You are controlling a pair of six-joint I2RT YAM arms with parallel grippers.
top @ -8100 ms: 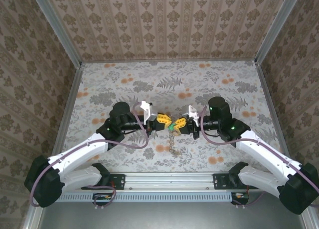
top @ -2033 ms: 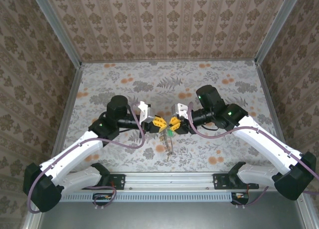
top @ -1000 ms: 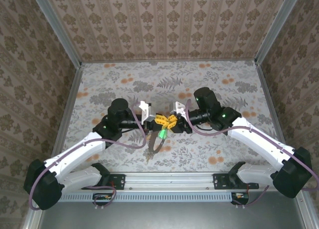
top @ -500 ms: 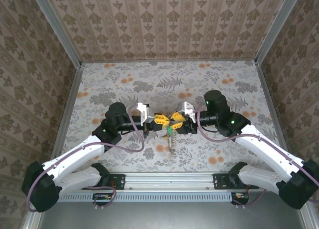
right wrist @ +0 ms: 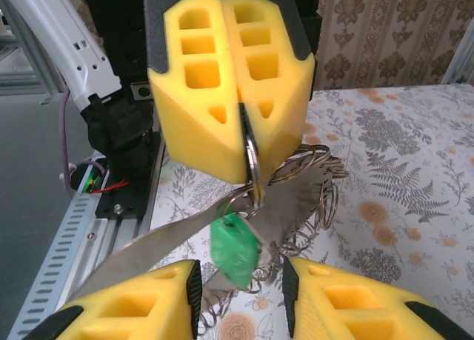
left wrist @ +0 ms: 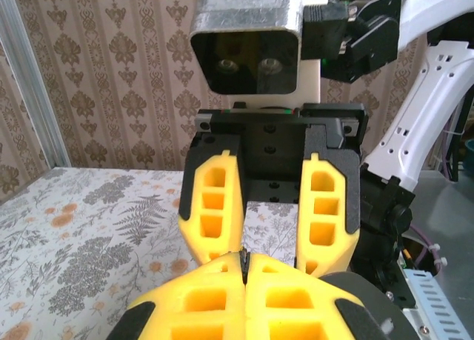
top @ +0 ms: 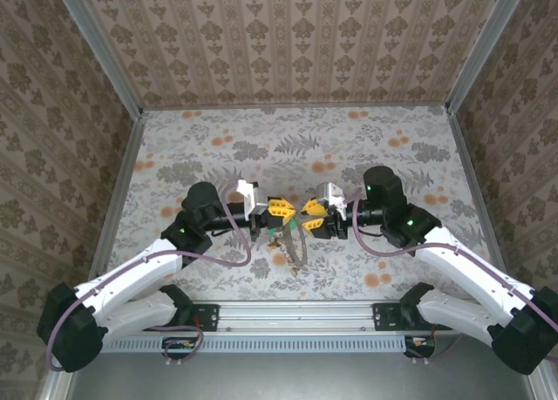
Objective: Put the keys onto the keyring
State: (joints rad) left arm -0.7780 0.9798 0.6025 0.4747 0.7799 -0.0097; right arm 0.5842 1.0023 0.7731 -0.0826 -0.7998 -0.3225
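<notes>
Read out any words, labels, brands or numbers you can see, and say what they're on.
None. The green key, the yellow fingers and the patterned walls carry no readable words, numbers or logos.

A table (top: 261, 143) covered in a pale sheet printed with grey fern leaves and clusters of orange flowers. The left gripper (top: 284, 212) and right gripper (top: 310, 217) face each other, tips close together, above the middle of the table. The printed surface spreads out from beneath them to the far edge and to both sides. One orange cluster lies just beyond the right gripper, and another lies on the near side of both. Keys (right wrist: 235, 255) hang below the left gripper's tips toward the surface. Whether their lower end touches the table cannot be told. Behind both grippers, a metal rail (top: 296, 313) runs along the table's near edge.
</notes>
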